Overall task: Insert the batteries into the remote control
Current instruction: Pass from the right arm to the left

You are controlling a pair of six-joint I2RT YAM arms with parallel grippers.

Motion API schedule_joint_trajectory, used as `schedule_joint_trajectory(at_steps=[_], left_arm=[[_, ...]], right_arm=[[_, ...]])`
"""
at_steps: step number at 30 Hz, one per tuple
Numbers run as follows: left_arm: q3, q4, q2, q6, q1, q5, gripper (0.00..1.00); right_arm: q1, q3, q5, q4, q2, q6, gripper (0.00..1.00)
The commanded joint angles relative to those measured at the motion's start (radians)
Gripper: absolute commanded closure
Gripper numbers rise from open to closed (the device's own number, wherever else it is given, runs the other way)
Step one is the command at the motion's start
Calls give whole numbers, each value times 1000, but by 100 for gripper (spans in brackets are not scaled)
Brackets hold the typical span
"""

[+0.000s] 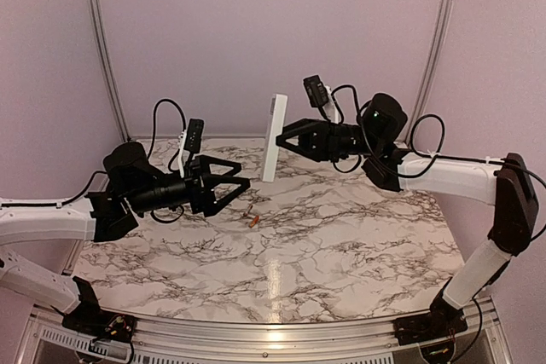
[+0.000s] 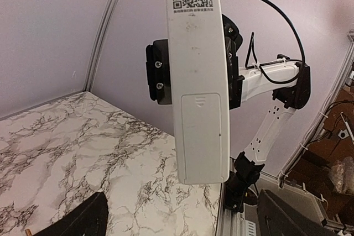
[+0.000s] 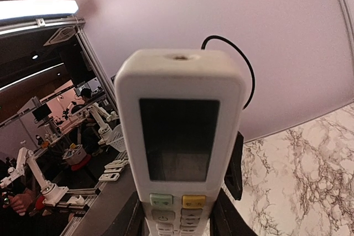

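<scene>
my right gripper (image 1: 282,137) clamped on the remote (image 1: 275,117), held upright above the table (image 1: 358,236), its back (battery cover on) facing my left gripper (image 1: 243,173); left jaws wide apart, holding nothing; batteries (image 1: 252,221) lying on the table, just beyond my left gripper

Soft, even light leaves a glare streak on the marble table (image 1: 275,283), and the remote control (image 3: 180,136) looks blurred close-up.

Place: robotics lab
Cell: marble-patterned table (image 1: 341,236), lilac walls (image 1: 256,31), aluminium posts (image 1: 102,40)
Beyond, left: other white robot arms (image 3: 22,164) on benches (image 3: 105,203), ceiling strip light (image 3: 38,8)
</scene>
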Motion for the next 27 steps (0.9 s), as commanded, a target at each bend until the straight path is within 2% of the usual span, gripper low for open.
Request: schedule_joint_trajectory(at_steps=[1, 10, 18, 27], left_arm=[[60, 47, 40, 18, -55, 3, 3], [128, 51, 107, 42, -119, -71, 9], [160, 67, 139, 60, -137, -83, 24], [166, 68, 129, 72, -140, -104, 58]], right_arm=[[21, 17, -54, 130, -9, 45, 100], [39, 10, -71, 197, 6, 89, 100], [41, -6, -78, 349, 40, 201, 100], [40, -3, -76, 344, 54, 203, 100]])
